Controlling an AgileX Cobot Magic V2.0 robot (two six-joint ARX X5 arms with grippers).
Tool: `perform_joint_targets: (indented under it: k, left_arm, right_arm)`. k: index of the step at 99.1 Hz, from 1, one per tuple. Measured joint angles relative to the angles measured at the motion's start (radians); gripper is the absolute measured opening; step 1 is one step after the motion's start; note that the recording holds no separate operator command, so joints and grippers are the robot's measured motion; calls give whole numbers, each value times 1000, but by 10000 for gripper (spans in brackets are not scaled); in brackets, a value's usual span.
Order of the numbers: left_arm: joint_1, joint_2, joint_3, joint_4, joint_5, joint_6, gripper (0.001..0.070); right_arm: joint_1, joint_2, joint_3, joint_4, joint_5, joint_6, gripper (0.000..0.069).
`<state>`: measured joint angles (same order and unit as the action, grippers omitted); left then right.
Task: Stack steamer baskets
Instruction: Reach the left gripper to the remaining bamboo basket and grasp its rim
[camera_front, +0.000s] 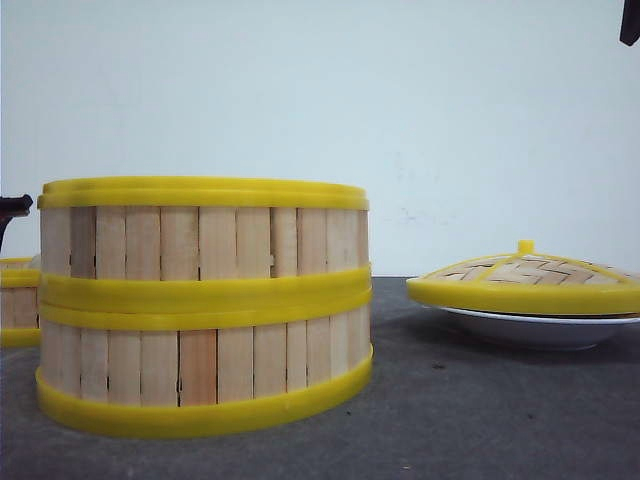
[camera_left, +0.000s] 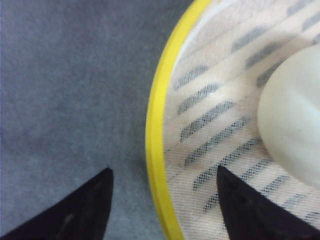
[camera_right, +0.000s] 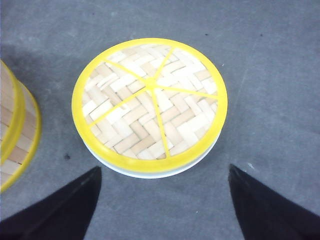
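While two steamer baskets are already sitting one on top of the other as a stack (camera_front: 204, 305) at the middle-left of the grey table (camera_front: 480, 420), the third steamer basket (camera_front: 18, 302) is standing on its own just behind and to the left of that stack, only a sliver of it showing at the left edge of the front view. That leftward offset is what the coming move is turning on: the loose basket is lying on the left arm's side, and the left gripper (camera_left: 162, 200) is hanging directly over its near wall. Its fingers are spread wide and holding nothing, one dark fingertip (camera_left: 87, 205) outside the basket's yellow rim (camera_left: 155, 125) over the table, the other over the slotted floor inside, so the rim is running between them. A pale rounded object (camera_left: 295, 125) is resting inside this basket; what it is, I cannot tell.

Over on the right, the right gripper (camera_right: 162, 200) is also hovering wide apart and empty, above the woven lid (camera_right: 149, 102), which is sitting on a white dish (camera_front: 545, 328) well apart from the stack. By my judgement the left arm is the nearer one for lifting the last basket.
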<state>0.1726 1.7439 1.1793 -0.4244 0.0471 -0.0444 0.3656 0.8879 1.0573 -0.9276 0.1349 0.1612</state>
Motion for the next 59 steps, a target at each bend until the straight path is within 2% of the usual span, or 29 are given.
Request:
perform_joint_targets:
  k: [18, 29, 36, 46, 59]
  left_arm:
    - [2, 12, 3, 5, 0, 0, 256]
    - [4, 16, 3, 16, 4, -1, 129]
    - [3, 16, 3, 31, 0, -10, 73]
    - [5, 16, 3, 47, 0, -11, 35]
    - [7, 19, 23, 31, 2, -10, 29]
  right_arm:
    - [0, 0, 0, 0, 0, 0, 498]
    - [0, 0, 0, 0, 0, 2, 498]
    - [0, 0, 0, -1, 0, 4, 498]
    - [0, 0, 0, -16, 0, 5, 498]
    - [0, 0, 0, -46, 0, 5, 498]
